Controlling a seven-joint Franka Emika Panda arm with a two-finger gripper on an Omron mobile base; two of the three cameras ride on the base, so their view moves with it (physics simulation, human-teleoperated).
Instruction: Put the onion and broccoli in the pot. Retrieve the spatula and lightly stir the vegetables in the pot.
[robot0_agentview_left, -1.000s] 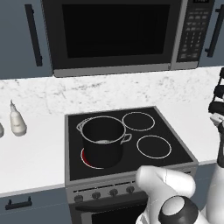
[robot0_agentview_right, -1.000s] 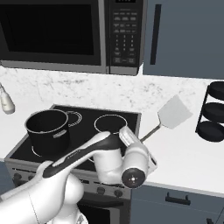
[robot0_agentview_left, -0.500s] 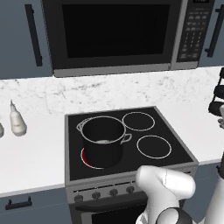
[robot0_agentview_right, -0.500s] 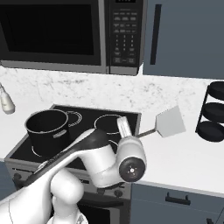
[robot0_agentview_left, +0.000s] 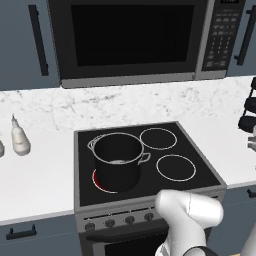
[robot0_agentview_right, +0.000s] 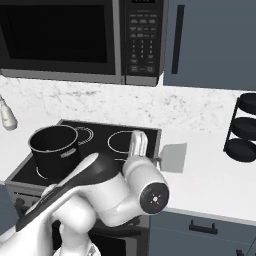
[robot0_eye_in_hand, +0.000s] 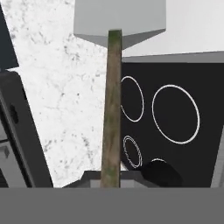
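Observation:
My gripper (robot0_eye_in_hand: 112, 178) is shut on the spatula's thin dark handle (robot0_eye_in_hand: 111, 109), and the pale flat blade (robot0_eye_in_hand: 119, 17) points away from the hand. In the right base view the spatula blade (robot0_agentview_right: 173, 157) hangs low over the white counter just right of the stove, partly behind my arm. The black pot (robot0_agentview_left: 117, 160) with a silvery rim stands on the front left burner, which glows red; it also shows as the pot (robot0_agentview_right: 54, 145). The onion and the broccoli are hidden; the pot's inside is dark.
The black stove (robot0_agentview_left: 200, 172) has two free ringed burners on its right. A microwave (robot0_agentview_left: 130, 35) hangs above. A pale bottle (robot0_agentview_left: 20, 141) stands on the left counter, and a black tiered rack (robot0_agentview_right: 245, 127) on the right counter.
The arm has swung the spatula down and to the left, from above the right counter toward the stove's right edge. The pot has not moved.

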